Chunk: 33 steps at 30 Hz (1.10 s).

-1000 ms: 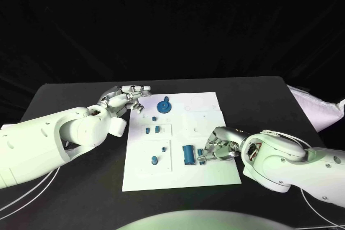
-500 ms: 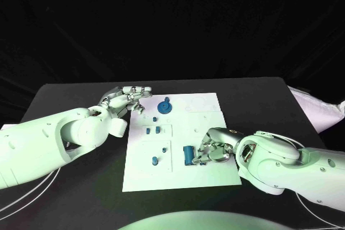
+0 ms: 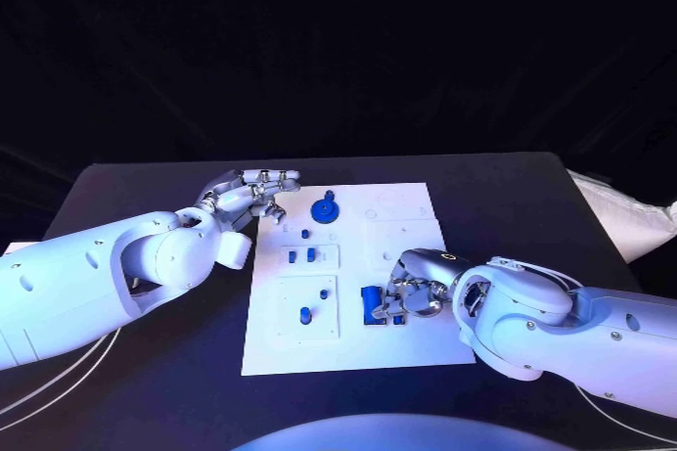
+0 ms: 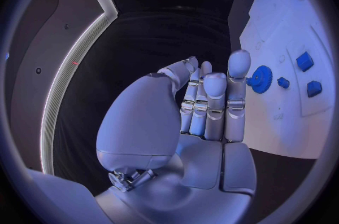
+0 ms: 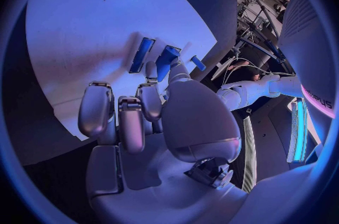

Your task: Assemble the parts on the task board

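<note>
Blue block (image 3: 371, 304) on the task board (image 3: 402, 348): right hand (image 3: 418, 287) fingers touch it, grip unclear; left hand (image 3: 254, 191) fingers apart, empty.

The table (image 3: 156, 187) is plain black, and the backdrop (image 3: 338, 69) behind it is black as well. The task board (image 3: 409, 348) is white, with faint outlined squares on its surface. The parts are blue: a round gear-shaped part (image 3: 325, 210), small blocks (image 3: 305, 256) in the middle, a small peg (image 3: 306, 315) lower down, and an oblong block (image 3: 371, 303). Both arms are white, and the left hand (image 3: 257, 192) and the right hand (image 3: 412, 287) are silver. At the table's right edge lies a white cloth (image 3: 628, 221).
</note>
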Tool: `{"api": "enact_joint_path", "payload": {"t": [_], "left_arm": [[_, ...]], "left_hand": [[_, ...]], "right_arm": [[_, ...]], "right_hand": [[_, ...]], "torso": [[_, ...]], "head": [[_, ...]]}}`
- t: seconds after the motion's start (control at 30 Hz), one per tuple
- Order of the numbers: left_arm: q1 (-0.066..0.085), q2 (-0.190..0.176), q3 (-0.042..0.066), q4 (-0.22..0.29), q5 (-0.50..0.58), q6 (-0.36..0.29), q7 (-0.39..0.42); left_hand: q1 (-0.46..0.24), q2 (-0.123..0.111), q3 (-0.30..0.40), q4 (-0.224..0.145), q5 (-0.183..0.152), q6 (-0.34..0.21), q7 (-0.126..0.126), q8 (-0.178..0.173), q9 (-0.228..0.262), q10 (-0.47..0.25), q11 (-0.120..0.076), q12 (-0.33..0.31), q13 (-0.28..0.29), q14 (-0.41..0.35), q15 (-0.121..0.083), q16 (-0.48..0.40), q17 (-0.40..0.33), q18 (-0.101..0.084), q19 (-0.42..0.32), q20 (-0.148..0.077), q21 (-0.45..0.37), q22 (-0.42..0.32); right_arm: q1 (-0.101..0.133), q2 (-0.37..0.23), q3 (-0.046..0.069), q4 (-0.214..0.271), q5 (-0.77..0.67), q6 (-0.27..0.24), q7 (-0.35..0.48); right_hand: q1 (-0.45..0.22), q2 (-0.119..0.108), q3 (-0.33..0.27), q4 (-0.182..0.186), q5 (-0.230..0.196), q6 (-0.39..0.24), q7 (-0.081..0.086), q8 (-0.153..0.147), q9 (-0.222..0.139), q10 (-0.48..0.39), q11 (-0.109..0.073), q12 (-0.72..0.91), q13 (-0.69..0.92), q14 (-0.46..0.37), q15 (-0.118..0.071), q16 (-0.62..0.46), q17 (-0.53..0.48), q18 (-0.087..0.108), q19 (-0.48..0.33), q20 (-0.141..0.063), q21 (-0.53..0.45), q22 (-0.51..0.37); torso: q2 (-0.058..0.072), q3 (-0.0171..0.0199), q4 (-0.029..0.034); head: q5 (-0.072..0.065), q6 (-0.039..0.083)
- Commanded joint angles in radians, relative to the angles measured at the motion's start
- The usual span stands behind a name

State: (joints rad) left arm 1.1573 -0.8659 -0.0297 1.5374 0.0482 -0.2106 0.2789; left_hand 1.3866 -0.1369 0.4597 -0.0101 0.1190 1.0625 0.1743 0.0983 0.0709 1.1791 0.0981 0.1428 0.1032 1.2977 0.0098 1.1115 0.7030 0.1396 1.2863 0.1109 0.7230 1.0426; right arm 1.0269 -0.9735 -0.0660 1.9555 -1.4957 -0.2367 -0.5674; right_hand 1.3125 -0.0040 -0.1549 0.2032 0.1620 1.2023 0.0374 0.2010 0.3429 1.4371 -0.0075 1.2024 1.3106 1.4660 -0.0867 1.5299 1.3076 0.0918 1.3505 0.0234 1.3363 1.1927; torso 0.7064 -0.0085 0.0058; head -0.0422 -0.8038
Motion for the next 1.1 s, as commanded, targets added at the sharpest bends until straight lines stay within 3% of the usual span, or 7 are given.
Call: {"api": "enact_joint_path", "payload": {"t": [0.03,0.37,0.63,0.83,0.9,1.0,1.1], "left_arm": [[0.0,0.0,0.001,0.003,-0.004,0.016,0.007],[0.0,-0.002,0.001,0.004,-0.004,0.016,0.007],[0.0,0.0,0.001,0.002,-0.004,0.018,0.008],[-0.001,0.003,0.0,-0.003,-0.004,0.019,0.008],[-0.002,0.003,0.0,-0.005,-0.004,0.018,0.009],[-0.005,0.005,0.0,-0.009,-0.004,0.017,0.01],[-0.01,0.005,0.0,-0.012,-0.004,0.016,0.01]], "left_hand": [[-0.003,0.01,-0.007,-0.001,-0.001,-0.007,-0.001,0.005,-0.001,-0.007,-0.001,0.005,0.001,-0.006,0.001,-0.004,-0.001,0.02,-0.007,-0.001,-0.006,-0.001],[-0.003,0.01,-0.007,-0.001,-0.001,-0.007,-0.001,0.005,-0.001,-0.007,-0.001,0.005,0.001,-0.006,0.001,-0.004,-0.001,0.02,-0.007,-0.001,-0.006,-0.001],[-0.004,0.011,-0.009,-0.001,-0.001,-0.008,-0.001,0.006,-0.002,-0.008,-0.001,0.007,0.001,-0.007,0.001,-0.003,-0.003,0.02,-0.008,-0.001,-0.009,-0.003],[-0.004,0.011,-0.009,-0.001,-0.001,-0.008,0.0,0.006,-0.002,-0.009,-0.001,0.007,0.001,-0.007,0.001,-0.003,-0.003,0.02,-0.008,-0.001,-0.009,-0.003],[-0.007,0.013,-0.011,0.001,-0.001,-0.009,0.0,0.006,-0.002,-0.01,-0.001,0.008,0.001,-0.007,0.002,-0.003,-0.003,0.02,-0.008,0.0,-0.01,-0.003],[-0.01,0.014,-0.012,0.003,-0.001,-0.009,0.001,0.006,-0.002,-0.011,0.0,0.008,0.001,-0.007,0.002,-0.003,-0.004,0.02,-0.008,0.0,-0.011,-0.004],[-0.012,0.014,-0.013,0.005,-0.001,-0.011,0.001,0.006,-0.002,-0.013,0.0,0.009,0.001,-0.007,0.003,-0.002,-0.004,0.02,-0.008,0.0,-0.012,-0.005]], "right_arm": [[-0.004,0.007,-0.002,-0.011,-0.067,0.068,-0.039],[-0.005,0.017,-0.002,-0.021,-0.126,0.096,-0.048],[-0.005,0.011,-0.002,-0.008,-0.097,-0.002,-0.038],[-0.002,-0.018,-0.002,0.014,-0.028,-0.086,0.023],[0.001,-0.026,-0.001,0.019,-0.006,-0.112,0.043],[0.008,-0.036,-0.001,0.021,0.039,-0.165,0.083],[0.016,-0.041,-0.001,0.018,0.117,-0.217,0.131]], "right_hand": [[0.039,0.025,0.008,-0.015,-0.008,0.006,-0.004,0.008,0.003,0.037,-0.03,0.02,0.041,0.093,-0.007,0.008,0.205,-0.009,0.01,-0.001,0.006,0.004],[0.068,0.042,0.022,-0.037,-0.024,0.011,-0.01,0.015,0.007,0.048,-0.035,0.048,0.061,0.094,-0.012,0.009,0.206,-0.01,0.012,-0.006,0.009,0.009],[0.012,0.069,0.014,0.005,-0.003,0.006,-0.006,0.017,0.009,0.049,-0.032,0.049,0.064,0.093,-0.011,0.007,0.203,-0.01,0.011,-0.006,0.008,0.008],[-0.025,0.025,-0.03,0.028,0.025,-0.007,0.002,0.016,0.011,0.037,-0.025,0.018,0.049,0.089,-0.005,-0.004,0.184,-0.006,-0.005,-0.002,-0.008,-0.014],[-0.038,0.01,-0.048,0.036,0.007,-0.017,0.007,0.013,0.01,0.026,-0.021,-0.011,0.033,0.084,-0.002,-0.016,0.164,0.0,-0.022,0.001,-0.025,-0.039],[-0.045,0.005,-0.064,0.046,-0.035,-0.029,0.012,0.008,0.009,0.01,-0.016,-0.051,0.011,0.078,0.002,-0.033,0.138,0.006,-0.041,0.005,-0.046,-0.068],[-0.031,0.005,-0.069,0.047,-0.019,-0.061,0.024,-0.01,0.002,-0.025,-0.006,-0.136,-0.038,0.07,0.01,-0.055,0.103,0.015,-0.07,0.01,-0.078,-0.114]], "torso": [[0.0,0.0,-0.0009],[0.0,0.0015,-0.0019],[-0.001,0.003,-0.0023],[-0.003,0.0008,-0.0007],[-0.006,0.0003,-0.0008],[-0.008,-0.0006,-0.0025],[-0.014,-0.0023,-0.0024]], "head": [[0.0,-0.001],[-0.001,0.0],[0.0,0.001],[-0.002,0.005],[-0.003,0.006],[-0.002,0.01],[-0.001,0.014]]}}
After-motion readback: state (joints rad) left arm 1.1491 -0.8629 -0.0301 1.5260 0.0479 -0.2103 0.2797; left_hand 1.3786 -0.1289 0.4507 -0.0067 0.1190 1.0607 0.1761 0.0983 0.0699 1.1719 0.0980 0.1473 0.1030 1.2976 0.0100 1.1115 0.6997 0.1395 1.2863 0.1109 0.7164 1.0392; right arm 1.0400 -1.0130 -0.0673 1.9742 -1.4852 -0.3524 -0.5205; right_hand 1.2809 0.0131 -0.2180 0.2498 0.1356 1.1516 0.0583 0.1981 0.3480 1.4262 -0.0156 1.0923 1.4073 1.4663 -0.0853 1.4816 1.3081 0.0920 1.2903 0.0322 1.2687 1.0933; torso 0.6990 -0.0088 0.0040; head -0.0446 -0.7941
